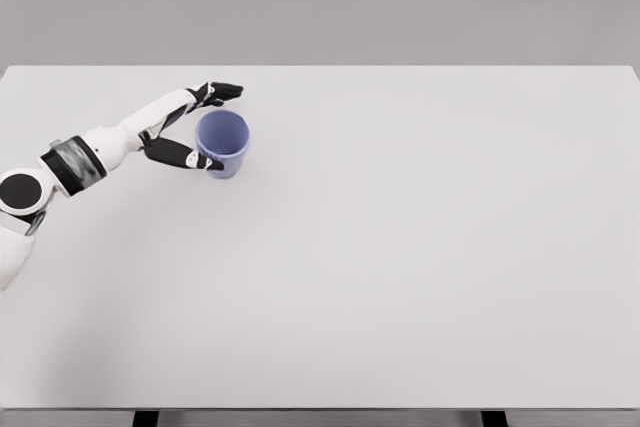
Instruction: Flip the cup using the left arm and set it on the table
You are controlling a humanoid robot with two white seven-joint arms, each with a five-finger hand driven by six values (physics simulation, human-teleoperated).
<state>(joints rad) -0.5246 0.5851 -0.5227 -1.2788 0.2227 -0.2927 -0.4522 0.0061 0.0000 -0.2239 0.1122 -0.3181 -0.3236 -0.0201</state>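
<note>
Cradling cup (222,141), left fingers (190,155) spread.

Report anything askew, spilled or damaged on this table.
Nothing stands out. The blue cup stands upright, mouth up, on the white table, with no spill or damage visible. The left hand brackets it with spread fingers.

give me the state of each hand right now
left hand: fingers spread around the blue cup, which stands mouth up; not clearly closed on it, so it cannot be told.
right hand: not in view.
</note>
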